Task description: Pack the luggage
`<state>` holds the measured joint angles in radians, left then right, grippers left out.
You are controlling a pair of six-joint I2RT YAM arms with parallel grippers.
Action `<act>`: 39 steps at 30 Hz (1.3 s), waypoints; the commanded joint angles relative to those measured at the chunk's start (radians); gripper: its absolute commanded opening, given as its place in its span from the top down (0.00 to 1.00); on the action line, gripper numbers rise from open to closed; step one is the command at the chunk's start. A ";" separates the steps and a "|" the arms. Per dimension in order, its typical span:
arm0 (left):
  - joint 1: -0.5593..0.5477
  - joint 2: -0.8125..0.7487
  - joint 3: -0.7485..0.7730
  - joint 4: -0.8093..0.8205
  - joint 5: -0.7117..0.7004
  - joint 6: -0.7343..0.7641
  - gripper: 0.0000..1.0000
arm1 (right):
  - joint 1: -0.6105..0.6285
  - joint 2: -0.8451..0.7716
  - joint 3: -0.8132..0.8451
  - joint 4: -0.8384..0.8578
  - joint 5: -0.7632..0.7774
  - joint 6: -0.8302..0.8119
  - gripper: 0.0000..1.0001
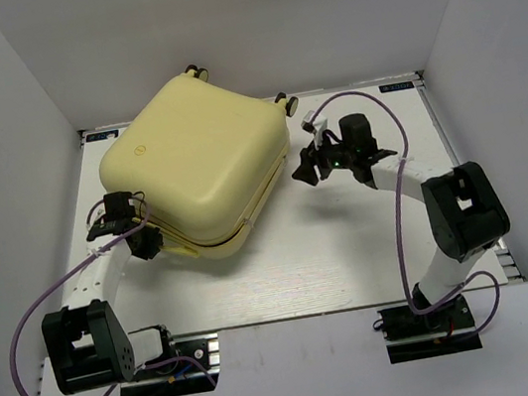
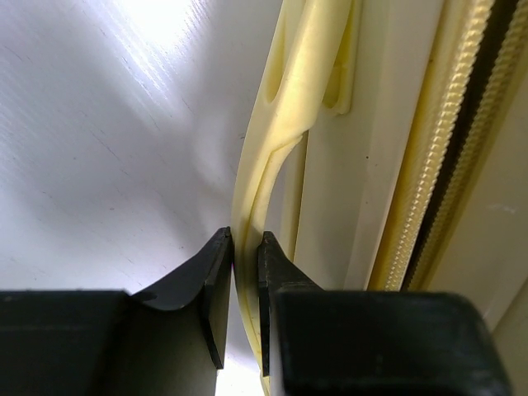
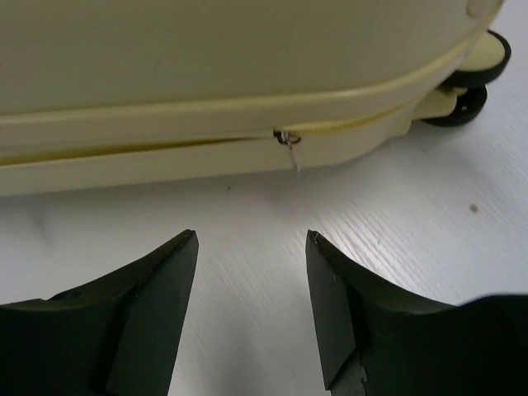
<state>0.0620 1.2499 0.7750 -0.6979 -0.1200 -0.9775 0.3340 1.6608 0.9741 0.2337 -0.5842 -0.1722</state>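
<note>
Closed luggage (image 1: 200, 163) on table (image 1: 353, 254), left tool (image 2: 245, 239) pinching handle (image 2: 285, 99)

your bg: walls (image 1: 236, 21) plain white, three sides | desk (image 1: 353, 254) white, faint grain | light even, soft glare on desk

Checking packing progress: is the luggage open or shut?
Shut: the luggage lies with both shells together, no lining showing. The zipper pull sits mid-seam; whether fully zipped, cannot tell.

Closed yellow luggage (image 1: 198, 163) on white table (image 1: 304, 262)
</note>
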 commanded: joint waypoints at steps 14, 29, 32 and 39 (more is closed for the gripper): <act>0.027 -0.020 -0.049 -0.101 -0.073 0.030 1.00 | 0.074 0.152 0.117 0.286 0.093 0.088 0.52; 0.027 -0.029 -0.063 -0.087 -0.061 0.036 1.00 | 0.099 0.177 0.118 0.357 0.190 0.165 1.00; 0.032 -0.040 -0.065 -0.098 -0.066 0.043 1.00 | 0.102 0.177 0.110 0.374 0.324 0.220 1.00; 0.090 -0.043 -0.071 -0.120 -0.043 0.069 1.00 | 0.089 0.212 0.150 0.358 0.699 0.273 1.00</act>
<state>0.0971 1.2259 0.7429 -0.6743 -0.0612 -0.9539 0.4545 1.8400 1.0580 0.4957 -0.1909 0.0723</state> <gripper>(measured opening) 0.259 0.007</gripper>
